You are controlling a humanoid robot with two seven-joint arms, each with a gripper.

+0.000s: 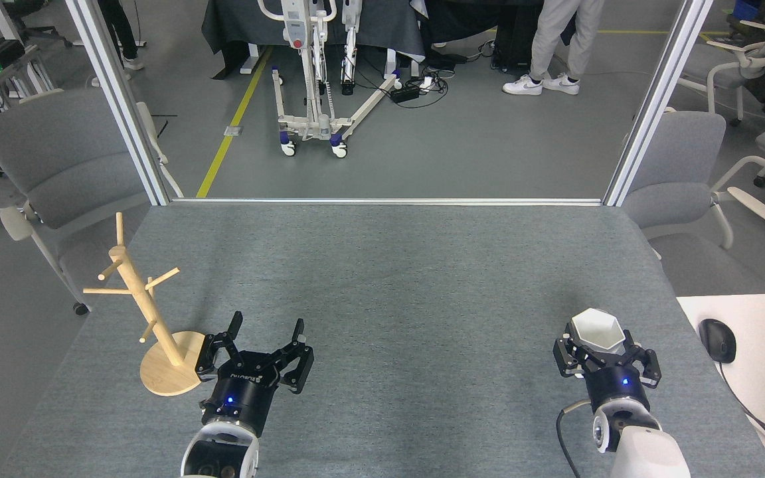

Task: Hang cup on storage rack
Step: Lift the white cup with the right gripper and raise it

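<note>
Right hand (600, 350) straddles the white cup (597, 330) at the table's (396, 279) right-front, fingers around its upper part — closure unclear, can't tell. Left hand (265, 330) spread wide beside wooden mug tree (150, 312). Seat grip square before lifting — handle hole must meet a peg.

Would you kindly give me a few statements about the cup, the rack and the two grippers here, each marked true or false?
1. The cup already hangs on a peg of the rack. False: it is at the right gripper, far from the rack.
2. The rack stands near the table's left edge. True.
3. The left gripper is open and empty. True.
4. A cup hangs on the rack's top peg. False: all its pegs are bare.
5. The cup's opening faces upward. True.
6. The left gripper is clamped on the rack's post. False: it sits beside the base.
</note>
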